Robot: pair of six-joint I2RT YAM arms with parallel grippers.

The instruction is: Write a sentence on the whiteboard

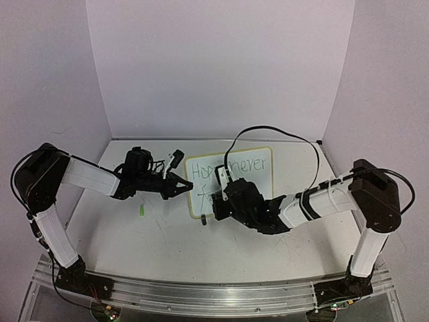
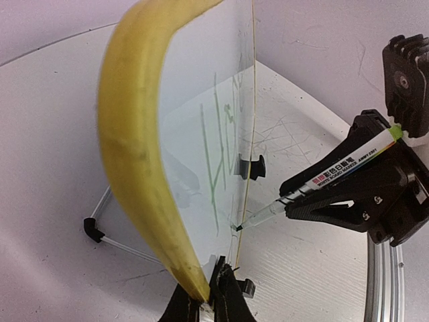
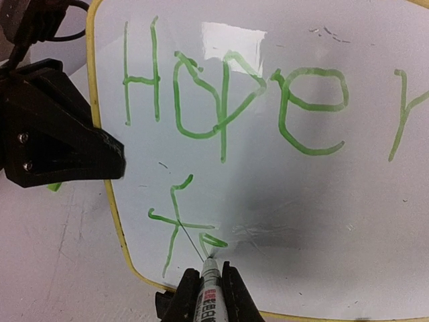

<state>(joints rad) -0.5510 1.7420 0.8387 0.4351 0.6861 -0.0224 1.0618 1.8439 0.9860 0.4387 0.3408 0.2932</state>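
Note:
The whiteboard point(image 1: 258, 176) stands tilted at mid-table, with a pale yellow rim point(image 2: 131, 141). The sentence point(image 3: 228, 100) is in green: "Hope never" on the top line, and below it an "f" and the start of another letter. My right gripper point(image 3: 208, 288) is shut on a whiteboard marker point(image 3: 209, 302), whose tip touches the board at the second line's fresh stroke. In the top view it point(image 1: 222, 201) is in front of the board's lower left. My left gripper point(image 2: 213, 288) is shut on the board's left edge, also seen from above point(image 1: 182, 186).
A small green cap point(image 1: 142, 211) lies on the table left of the board. A black clip foot point(image 1: 203, 218) sits at the board's lower left corner. A thin wire leg with a black tip point(image 2: 94, 229) rests behind the board. White walls enclose the table.

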